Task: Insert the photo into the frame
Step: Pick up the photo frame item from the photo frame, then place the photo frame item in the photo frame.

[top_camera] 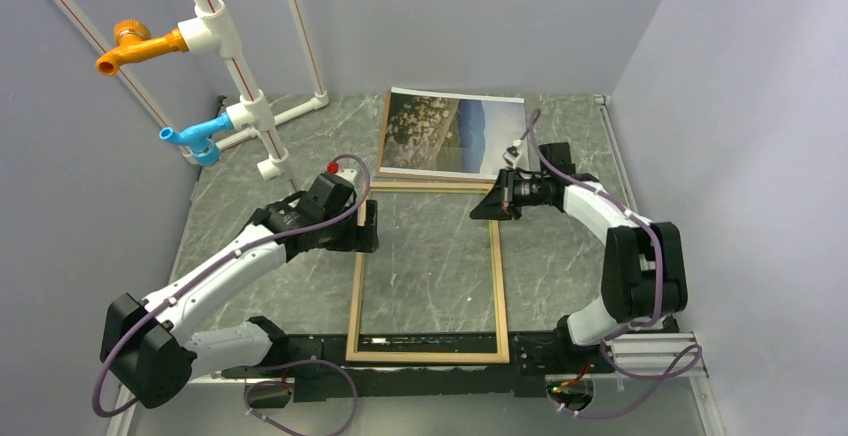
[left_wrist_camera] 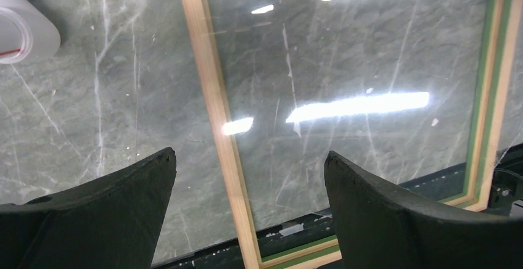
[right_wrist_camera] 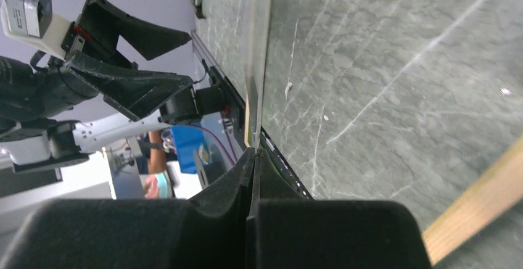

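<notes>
One frame (top_camera: 499, 286) flat on counter (top_camera: 560, 256), one photo (top_camera: 450, 131) behind it. Left fingers (left_wrist_camera: 123, 201) apart above left rail; right fingers (right_wrist_camera: 216, 195) together at far-right corner.

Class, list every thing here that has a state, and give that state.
frame: lying flat, wood face up, empty.
photo: picture side up, beyond the frame, not in it.
left gripper: open, over the frame's left rail.
right gripper: shut, at the frame's right rail.

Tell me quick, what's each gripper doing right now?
Left gripper: open, above the frame at its left rail, holding nothing.
Right gripper: closed at the frame's far right corner; it is not pinching the frame.
</notes>
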